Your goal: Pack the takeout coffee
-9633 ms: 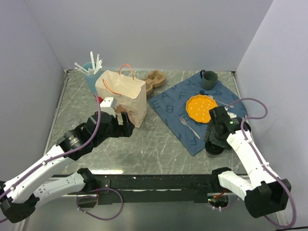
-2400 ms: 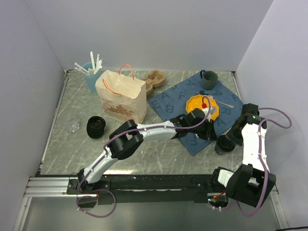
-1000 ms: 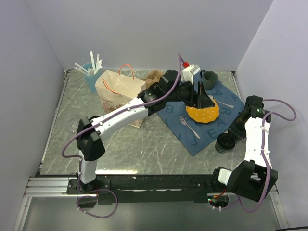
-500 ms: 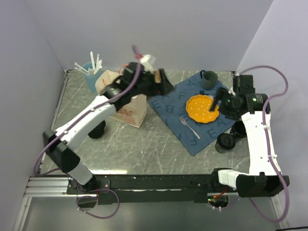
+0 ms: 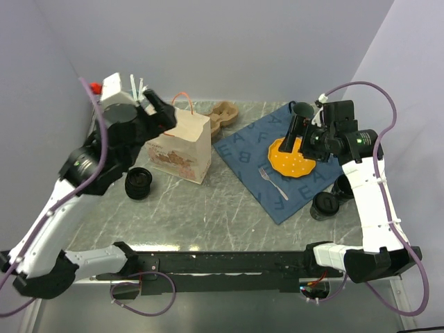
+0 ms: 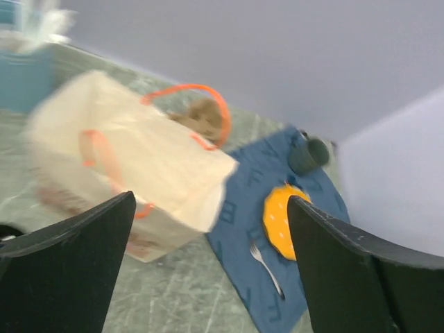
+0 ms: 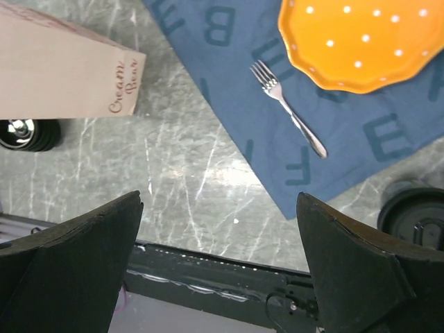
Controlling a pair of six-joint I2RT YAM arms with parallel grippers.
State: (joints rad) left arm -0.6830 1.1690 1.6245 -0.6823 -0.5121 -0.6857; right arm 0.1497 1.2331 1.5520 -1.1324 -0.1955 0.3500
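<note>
Your left gripper (image 6: 208,202) is raised at the upper left of the overhead view, jaws spread wide and empty. Your right gripper (image 7: 219,200) hangs at the upper right, also spread wide and holding nothing.

Two black cups stand on the grey marble table (image 5: 208,208), both outside the bag. One stack of black lids is left of centre, just beside the bag. Both black round cups are at the right, by the mat's edge.

One cream paper bag with orange handles (image 5: 182,142) stands upright. One blue lettered cloth mat (image 5: 243,149) carries one orange dotted plate (image 5: 295,161), one silver fork (image 5: 272,182) and one teal mug (image 6: 309,154).
</note>
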